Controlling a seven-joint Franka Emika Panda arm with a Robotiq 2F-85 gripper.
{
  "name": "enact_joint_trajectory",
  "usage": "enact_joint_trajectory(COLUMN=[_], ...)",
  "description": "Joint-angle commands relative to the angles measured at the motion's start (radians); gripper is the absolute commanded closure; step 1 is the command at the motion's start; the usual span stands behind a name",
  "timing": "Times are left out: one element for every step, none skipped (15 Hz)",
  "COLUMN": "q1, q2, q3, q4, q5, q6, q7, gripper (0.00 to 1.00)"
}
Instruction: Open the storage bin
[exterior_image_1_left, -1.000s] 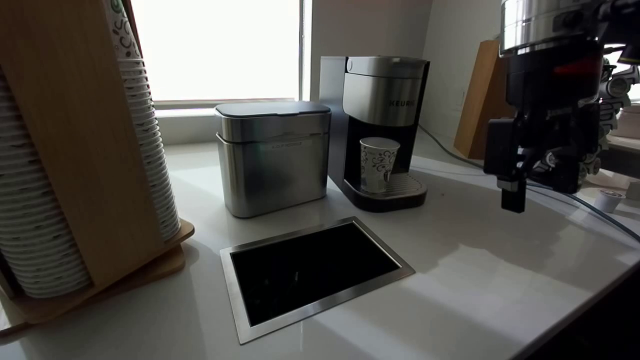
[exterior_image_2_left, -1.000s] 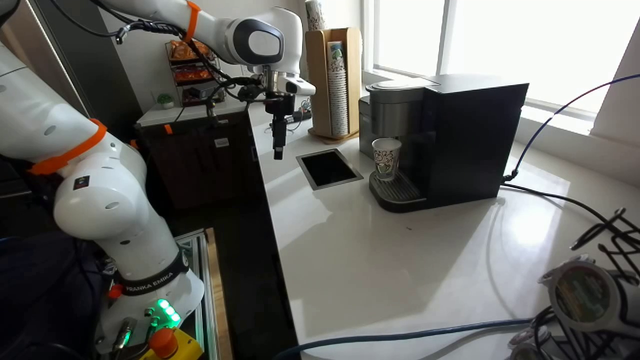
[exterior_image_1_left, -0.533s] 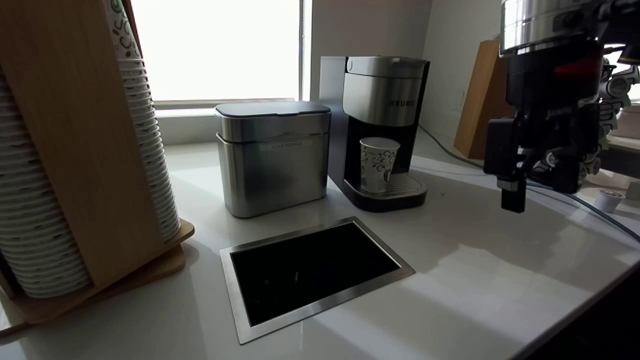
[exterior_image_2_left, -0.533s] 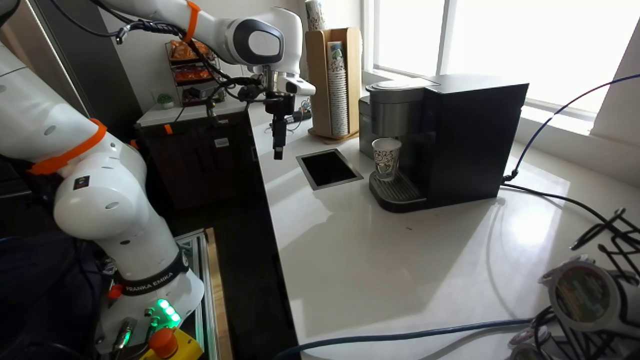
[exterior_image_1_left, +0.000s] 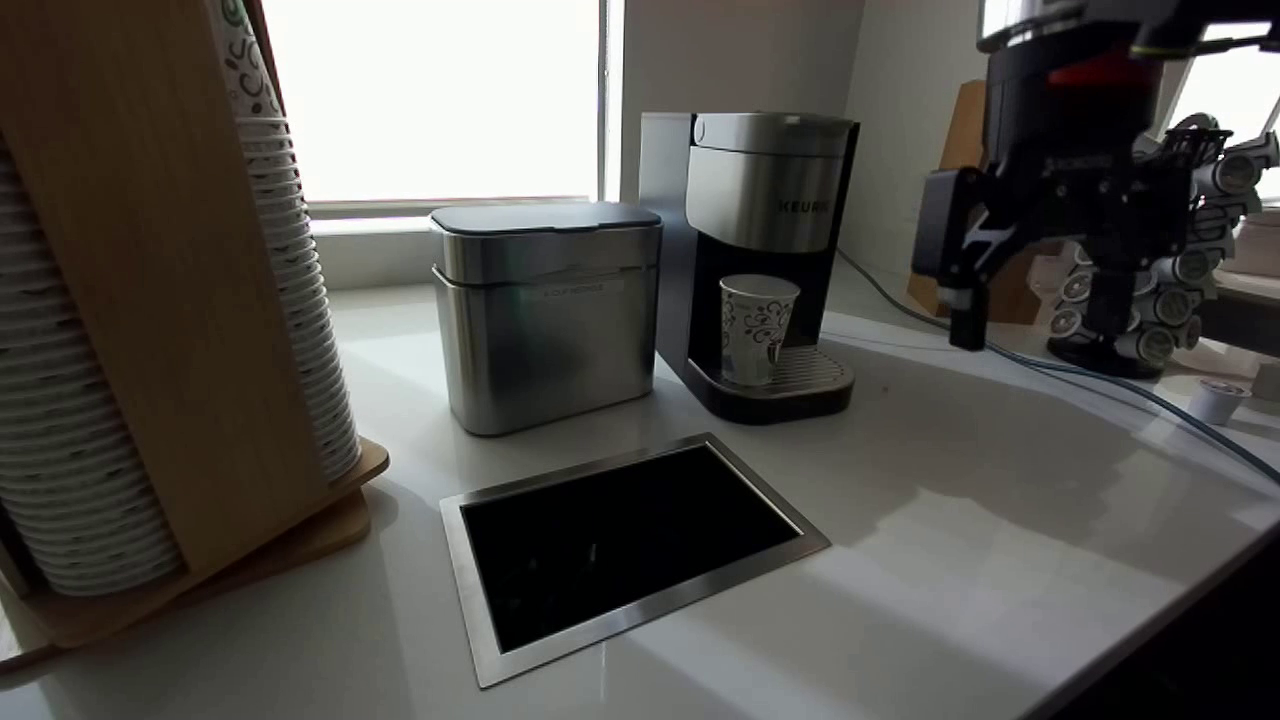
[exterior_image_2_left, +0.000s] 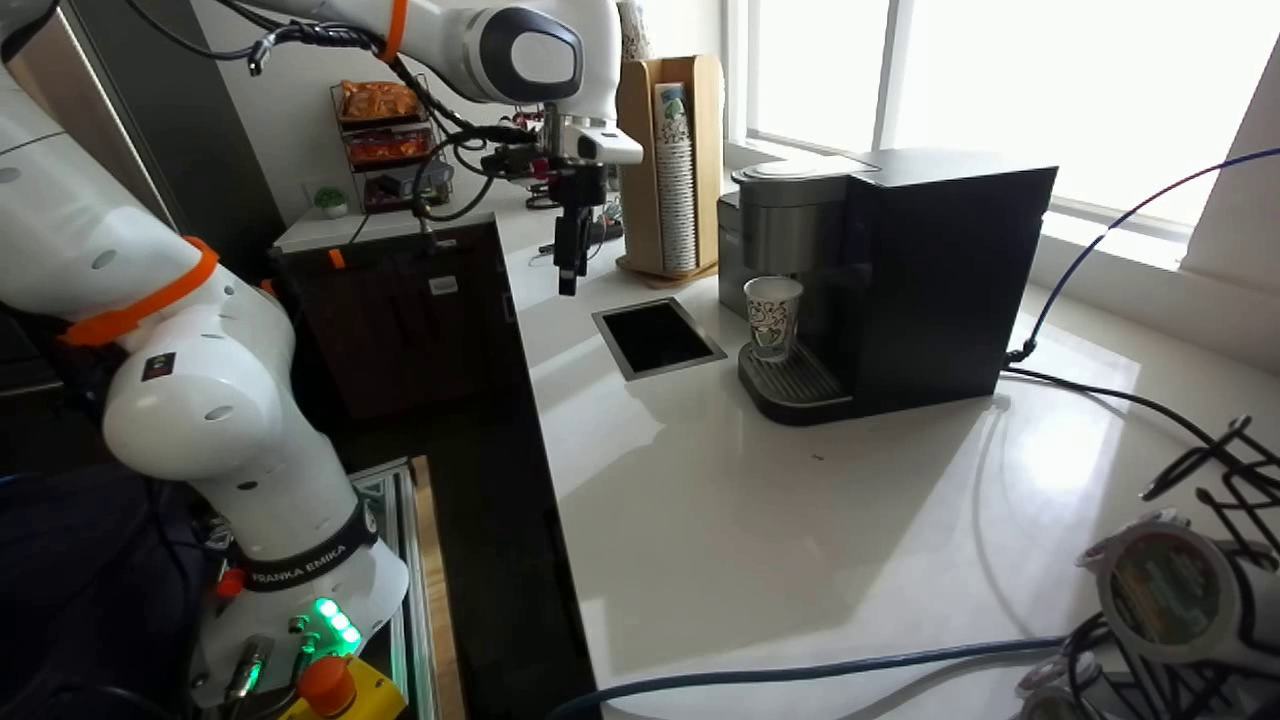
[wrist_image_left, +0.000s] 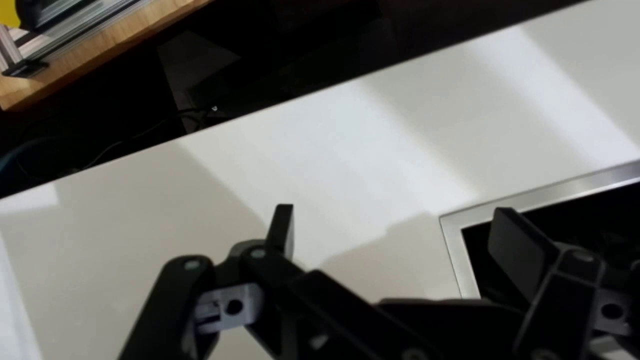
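Raised since earlier, the end effector hangs spread, empty; the closed storage bin stands near the edge of the surface below the window; too low an approach could shove it.

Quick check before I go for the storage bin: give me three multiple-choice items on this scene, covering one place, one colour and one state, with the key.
1. Where does the patterned cup stand?
A) On the drip tray of the coffee maker
B) On the window sill
C) Inside the recessed opening

2. What colour is the countertop?
A) Green
B) Dark brown
C) White

3. On the storage bin, what state is the lid in?
A) Standing upright
B) Down flat
C) Taken off

Key:
1 A, since both exterior views show the cup's base on the ribbed tray.
2 C, since its surface shows white in all three views.
3 B, since in an exterior view the lid lies level across the bin's top.
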Motion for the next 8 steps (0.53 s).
enact_joint_trajectory(q1=[-0.001,0.002,0.002,0.01,0.026,0.026,0.033,0.039], q2=[0.067,0.088,0.097,0.117,0.121,0.083,0.094,0.101], q3=[-0.014,-0.008,0.002,0.018,0.033,-0.007,0.004,0.012], q4=[0.135,0.182,0.22,0.266,0.301,0.224,0.256,0.275], q5=[0.063,0.062,0.047,0.013,-0.05,0.002,-0.019,-0.03], q6=[-0.03,-0.022,-0.022,-0.027,-0.045,-0.003,-0.007,-0.013], q7=[0.162,0.215,0.284,0.333,0.321,0.266,0.284,0.296], gripper=[0.0,0.0,0.0,0.0,0.0,0.0,0.0,0.0])
